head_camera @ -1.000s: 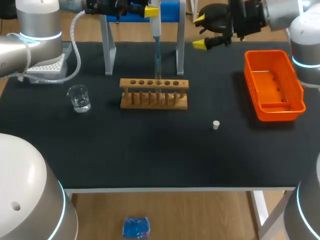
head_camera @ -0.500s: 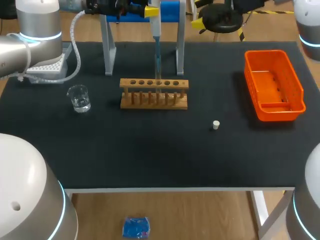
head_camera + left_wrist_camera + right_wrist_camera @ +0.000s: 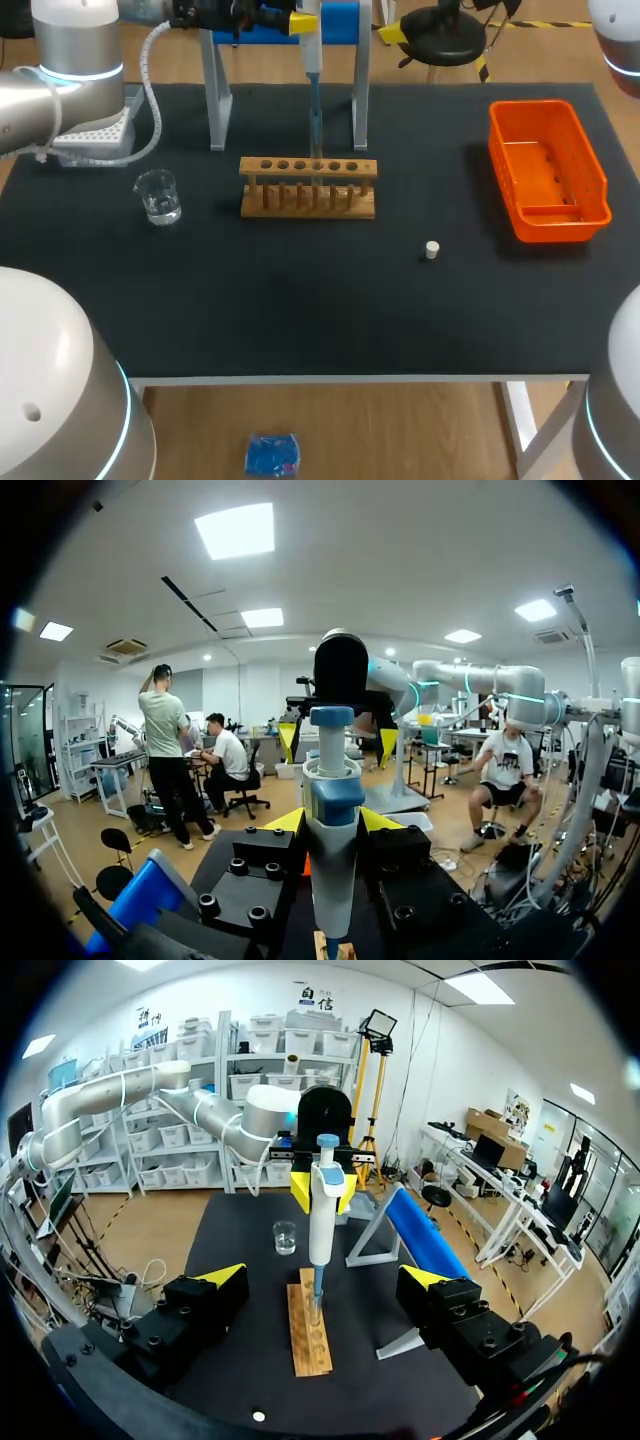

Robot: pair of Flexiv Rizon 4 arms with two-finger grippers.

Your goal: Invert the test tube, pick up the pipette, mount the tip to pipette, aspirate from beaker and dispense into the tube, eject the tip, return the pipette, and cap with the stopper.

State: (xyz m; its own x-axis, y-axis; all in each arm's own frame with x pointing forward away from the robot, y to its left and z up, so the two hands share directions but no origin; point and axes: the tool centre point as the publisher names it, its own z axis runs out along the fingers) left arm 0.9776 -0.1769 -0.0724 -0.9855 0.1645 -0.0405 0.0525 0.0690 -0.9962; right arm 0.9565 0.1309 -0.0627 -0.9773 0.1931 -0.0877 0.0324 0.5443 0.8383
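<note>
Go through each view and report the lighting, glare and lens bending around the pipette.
Head view: even light, almost no shadows on the black table; the clear beaker shows mainly by pale glints. Left wrist view: white glare overhead, yet the pipette is evenly lit. Right wrist view: the lens bows the table's edges; the pipette over the rack is evenly lit.

Upright pipette (image 3: 311, 55) over wooden rack (image 3: 308, 187)
</note>
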